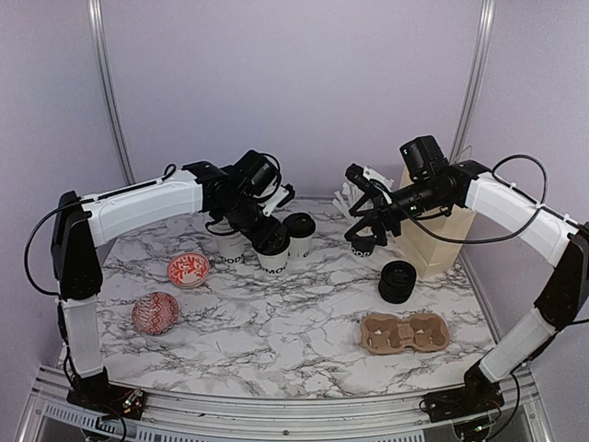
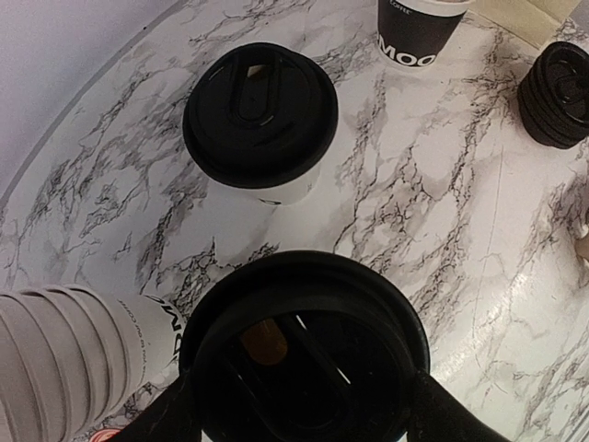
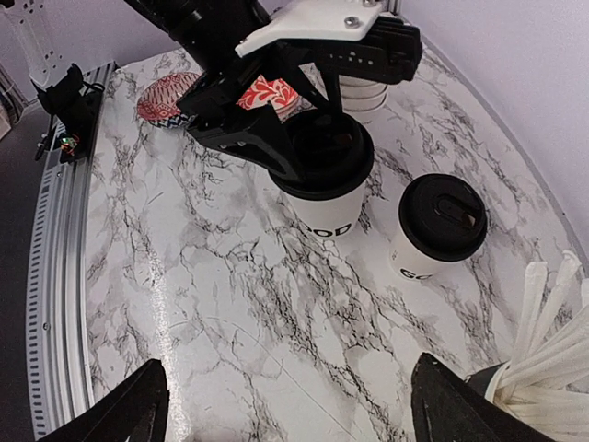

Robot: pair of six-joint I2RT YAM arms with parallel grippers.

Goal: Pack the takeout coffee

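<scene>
The left gripper [image 1: 270, 234] is straddling one lidded coffee cup [image 2: 304, 359] at the back of the marble table [image 1: 304, 378]. Its fingers [image 2: 175, 414] are lying against either side of the black lid. From the wrist view they look to be clamping it, and the cup seems to be standing on the marble rather than raised. It is standing upright, so its long axis is running straight up between the fingers.

A second lidded coffee cup [image 2: 260, 115] is standing just beside it, and a stack of lidless white cups [image 2: 64, 350] is crowding its other side.

What matters for the next move is where the cardboard cup carrier [image 1: 405, 333] is lying. It is well apart from the held cup, off toward the robot's right and nearer the arm bases, with its two wells facing up. So I judge the left arm is facing a long diagonal reach across the table. It will be passing close to the stack of black lids [image 1: 398, 281] that is sitting just behind the carrier.

The right gripper [image 3: 287, 368] is nearer the carrier, but it is hanging beside the black cup of white stirrers [image 1: 362, 247] with its fingers wide apart and nothing between them.
</scene>
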